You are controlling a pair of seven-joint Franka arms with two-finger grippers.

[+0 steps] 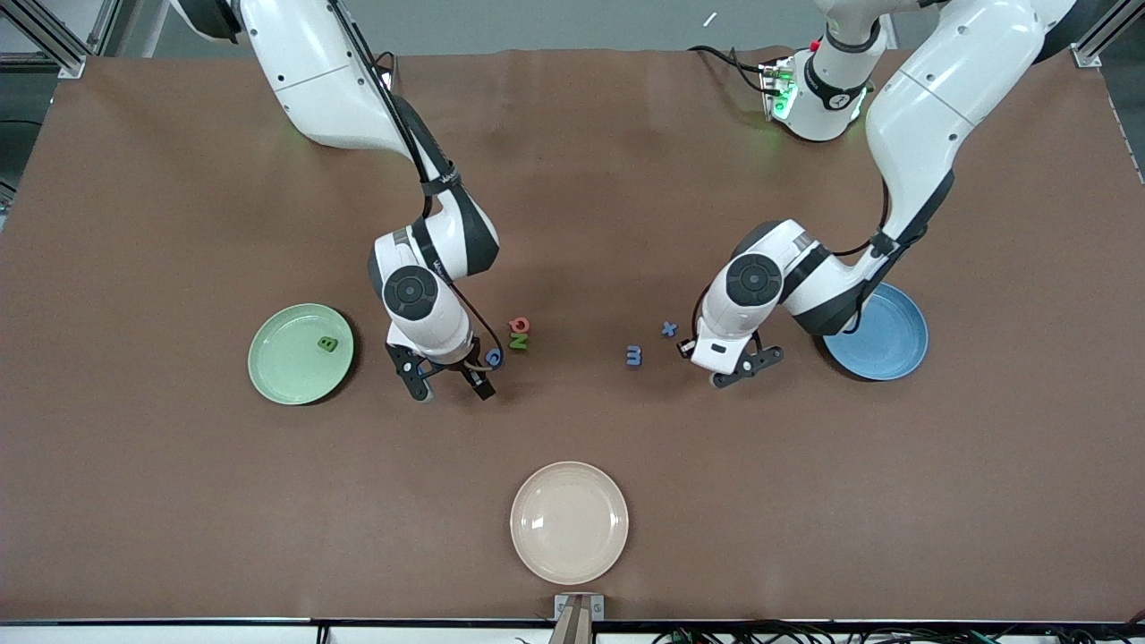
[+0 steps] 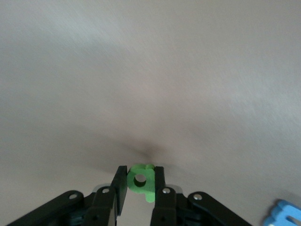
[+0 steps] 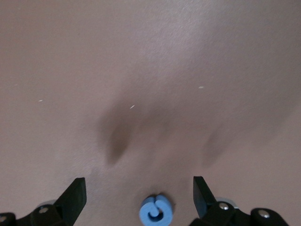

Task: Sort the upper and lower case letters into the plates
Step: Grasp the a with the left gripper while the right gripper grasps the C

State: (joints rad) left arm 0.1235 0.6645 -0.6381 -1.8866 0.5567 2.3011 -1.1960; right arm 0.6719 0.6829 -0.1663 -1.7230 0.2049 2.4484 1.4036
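Note:
In the left wrist view my left gripper (image 2: 141, 169) is shut on a small green lower-case letter (image 2: 146, 188), held upright between the fingers just above the table. From the front, that gripper (image 1: 735, 370) hangs beside the blue m (image 1: 633, 356) and blue x (image 1: 669, 329), with the sky blue plate (image 1: 894, 353) close by. My right gripper (image 3: 138, 181) is open over the blue C (image 3: 156, 213), which lies flat on the table. In the front view it (image 1: 450, 383) is near the blue C (image 1: 495, 359), green N (image 1: 518, 341) and red Q (image 1: 519, 325). A green B (image 1: 328, 343) lies in the mint green plate (image 1: 282, 362).
A cream-beige plate (image 1: 569, 521) sits near the table's front edge, nearer the front camera than all the letters. One blue letter (image 2: 283, 215) shows at the edge of the left wrist view. Brown tabletop spreads wide around all three plates.

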